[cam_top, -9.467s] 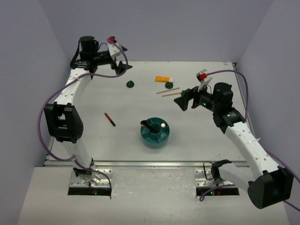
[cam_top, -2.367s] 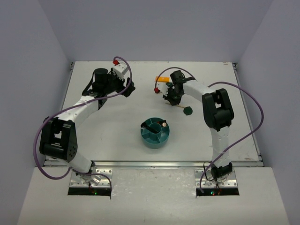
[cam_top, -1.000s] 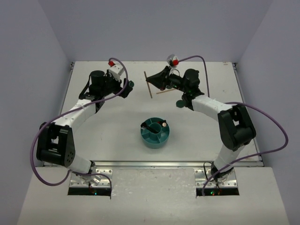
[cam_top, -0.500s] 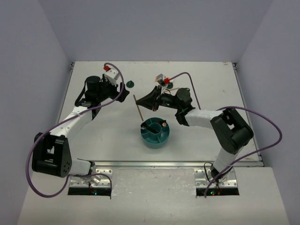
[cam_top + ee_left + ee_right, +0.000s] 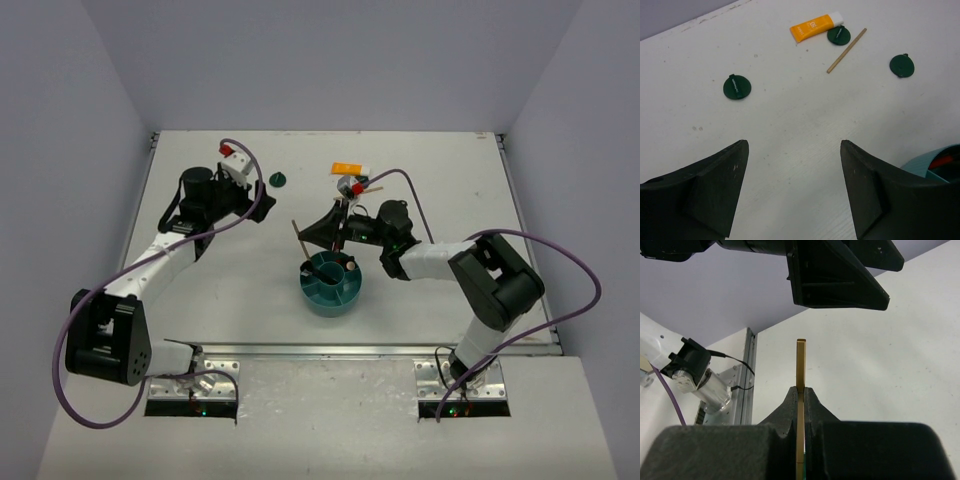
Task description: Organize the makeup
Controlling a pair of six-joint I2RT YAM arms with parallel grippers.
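My right gripper (image 5: 306,240) is shut on a thin tan stick (image 5: 298,240), which it holds in the air just left of and above the teal divided bowl (image 5: 332,296). In the right wrist view the stick (image 5: 800,365) stands up out of the closed fingers (image 5: 812,405). The bowl holds a black brush (image 5: 324,269) and something red (image 5: 942,161). My left gripper (image 5: 794,145) hangs open and empty over bare table. On the table behind lie three dark green compacts (image 5: 737,87) (image 5: 839,35) (image 5: 902,65), an orange-and-white packet (image 5: 815,27) and another tan stick (image 5: 846,43).
My left gripper (image 5: 258,205) hovers left of the right one, about a hand's width away, and fills the top of the right wrist view. The table's metal edge rail (image 5: 745,385) shows there too. Purple cables loop off both arms.
My right gripper has carried the tan stick from the back of the table forward to the bowl's left rim. The left arm has brought its gripper lower and toward the front of the table.
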